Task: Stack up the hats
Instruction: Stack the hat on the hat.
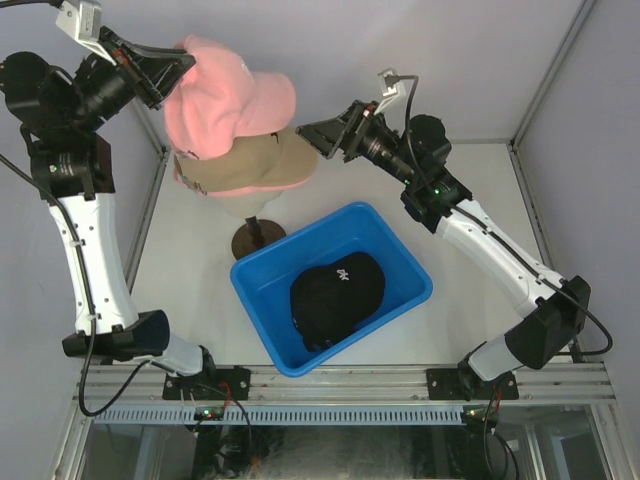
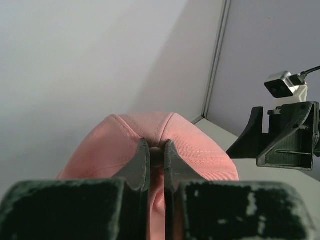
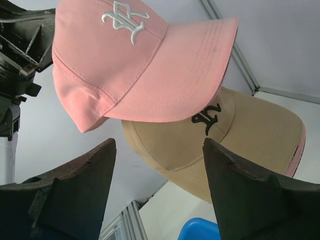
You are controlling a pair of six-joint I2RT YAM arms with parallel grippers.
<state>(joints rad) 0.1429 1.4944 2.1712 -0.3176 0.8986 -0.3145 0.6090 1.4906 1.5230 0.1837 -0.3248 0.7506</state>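
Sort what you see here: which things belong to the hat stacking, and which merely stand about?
Belong: pink cap, tan cap, black cap, left gripper pinching the pink one.
Stand about: nothing; these belong too: mannequin head, blue bin, open right gripper.

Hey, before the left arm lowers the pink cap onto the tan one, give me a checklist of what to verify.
1. Grip: the left gripper is shut on the pink cap, jaws pinching its fabric: ok.
2. The pink cap is raised above the tan cap: ok.
3. The pink cap is centred over the tan cap: cannot tell; it hangs tilted.
4. The tan cap is seated on the mannequin head: ok.
5. The right gripper is open, holding nothing: ok.
6. The black cap lies in the blue bin: ok.
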